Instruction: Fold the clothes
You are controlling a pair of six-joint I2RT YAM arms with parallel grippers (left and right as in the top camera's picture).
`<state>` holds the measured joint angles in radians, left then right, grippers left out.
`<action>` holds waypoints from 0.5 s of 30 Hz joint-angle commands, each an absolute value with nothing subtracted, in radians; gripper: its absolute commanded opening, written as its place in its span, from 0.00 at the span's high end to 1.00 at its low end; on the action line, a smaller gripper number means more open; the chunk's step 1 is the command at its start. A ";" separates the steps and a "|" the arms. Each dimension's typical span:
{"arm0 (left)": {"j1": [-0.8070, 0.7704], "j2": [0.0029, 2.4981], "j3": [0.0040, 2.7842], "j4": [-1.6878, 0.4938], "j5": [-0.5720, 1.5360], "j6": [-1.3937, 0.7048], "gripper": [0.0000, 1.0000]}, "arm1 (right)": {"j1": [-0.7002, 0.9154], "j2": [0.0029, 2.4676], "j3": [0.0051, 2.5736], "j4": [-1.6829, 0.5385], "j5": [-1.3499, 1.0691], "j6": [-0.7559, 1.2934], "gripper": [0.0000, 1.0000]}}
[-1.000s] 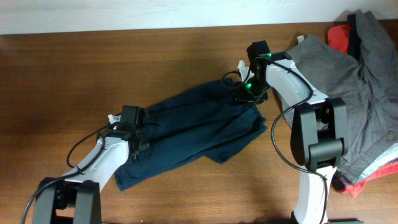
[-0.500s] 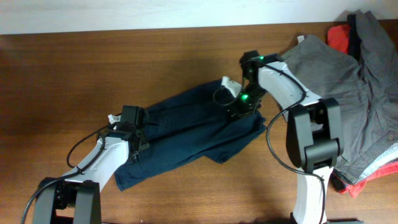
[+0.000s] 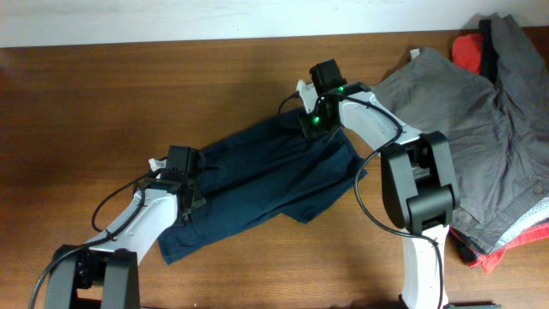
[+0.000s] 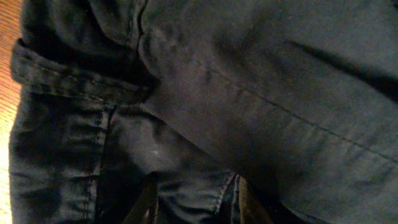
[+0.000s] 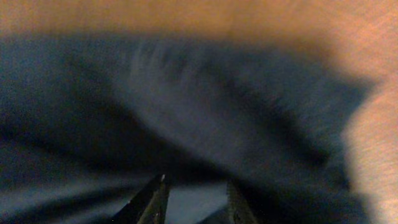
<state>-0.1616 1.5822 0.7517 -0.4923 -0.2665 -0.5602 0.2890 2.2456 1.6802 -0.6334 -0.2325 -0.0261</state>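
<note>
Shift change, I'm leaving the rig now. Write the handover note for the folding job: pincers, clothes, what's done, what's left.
Left pincer: down on the lower-left end of the navy shorts; grip unclear.
Right pincer: at the shorts' upper-right edge; view blurred, grip unclear.
Clothes: the shorts lie spread diagonally on the table; grey clothes and a red piece are heaped at the right.
Done: nothing neatly folded yet.
Left: fold the shorts, then work through the heap.

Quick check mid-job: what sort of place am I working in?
Probably a robot lab's folding bench: a wooden table, navy shorts spread on it, and a heap of grey and red clothes at one end.
</note>
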 commanded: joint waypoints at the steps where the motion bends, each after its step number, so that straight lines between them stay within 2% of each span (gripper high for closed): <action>1: -0.159 1.601 0.735 -0.516 -0.285 -0.551 0.58 | 0.279 2.252 1.697 -0.563 -0.173 0.047 0.62; 5: -0.159 1.601 0.735 -0.516 -0.285 -0.551 0.58 | 0.274 2.247 1.701 -0.548 -0.145 0.045 0.59; 9: -0.159 1.601 0.735 -0.516 -0.286 -0.551 0.57 | 0.249 2.175 1.777 -0.718 -0.137 0.035 0.55; 10: -0.159 1.601 0.735 -0.516 -0.298 -0.551 0.51 | 0.234 2.131 1.818 -0.811 -0.138 0.035 0.55; 12: -0.159 1.601 0.735 -0.516 -0.304 -0.551 0.45 | 0.231 2.094 1.841 -0.893 -0.138 0.002 0.54; 15: -0.159 1.601 0.735 -0.513 -0.304 -0.551 0.44 | 0.233 2.084 1.839 -0.982 -0.145 -0.030 0.53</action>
